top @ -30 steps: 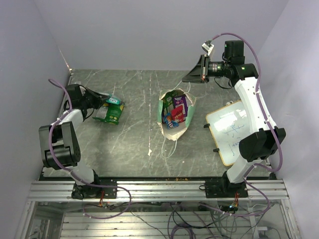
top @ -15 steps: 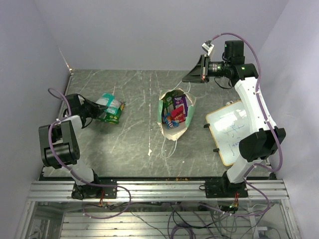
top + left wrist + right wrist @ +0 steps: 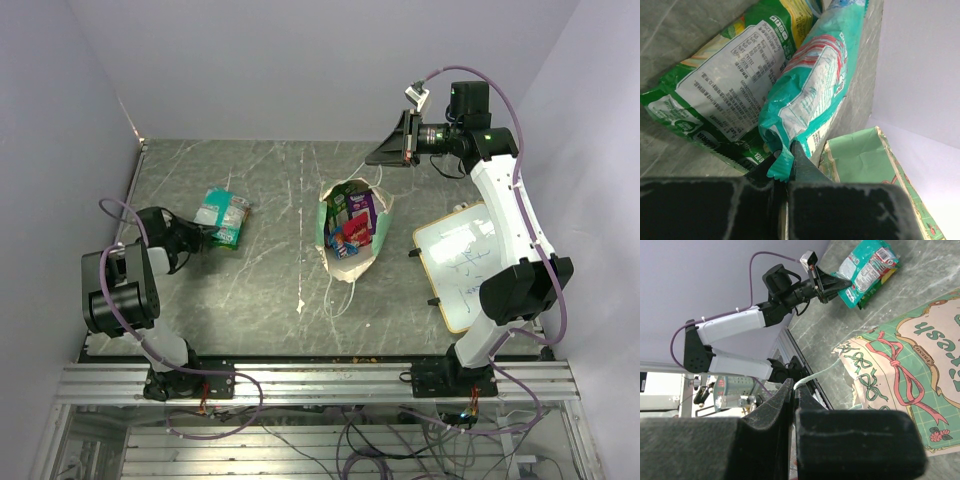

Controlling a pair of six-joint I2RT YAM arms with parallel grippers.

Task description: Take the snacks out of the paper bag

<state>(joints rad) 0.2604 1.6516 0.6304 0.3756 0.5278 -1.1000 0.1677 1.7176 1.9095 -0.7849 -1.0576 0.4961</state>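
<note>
The paper bag [image 3: 352, 262] lies open in the middle of the table, its beige printed face [image 3: 920, 355] toward the right wrist camera. Several colourful snacks [image 3: 352, 225] show in its mouth. My right gripper [image 3: 388, 152] hangs above the bag's far rim, shut [image 3: 794, 387] on a white string handle [image 3: 816, 376]. At the left, my left gripper [image 3: 206, 237] is shut [image 3: 784, 167] on the crimped end of a teal packet [image 3: 810, 90]. That packet [image 3: 222, 208] rests over a green snack bag [image 3: 720, 85] on the table.
A wood-framed whiteboard [image 3: 462, 262] lies at the right, beside the right arm. The bag's other string handle [image 3: 337, 296] trails loose toward the near edge. Walls close in the left [image 3: 70, 150] and far sides.
My left gripper has moved down and toward the near edge, and the teal packet has shifted with it over the green bag. The right arm and the paper bag have not moved.
</note>
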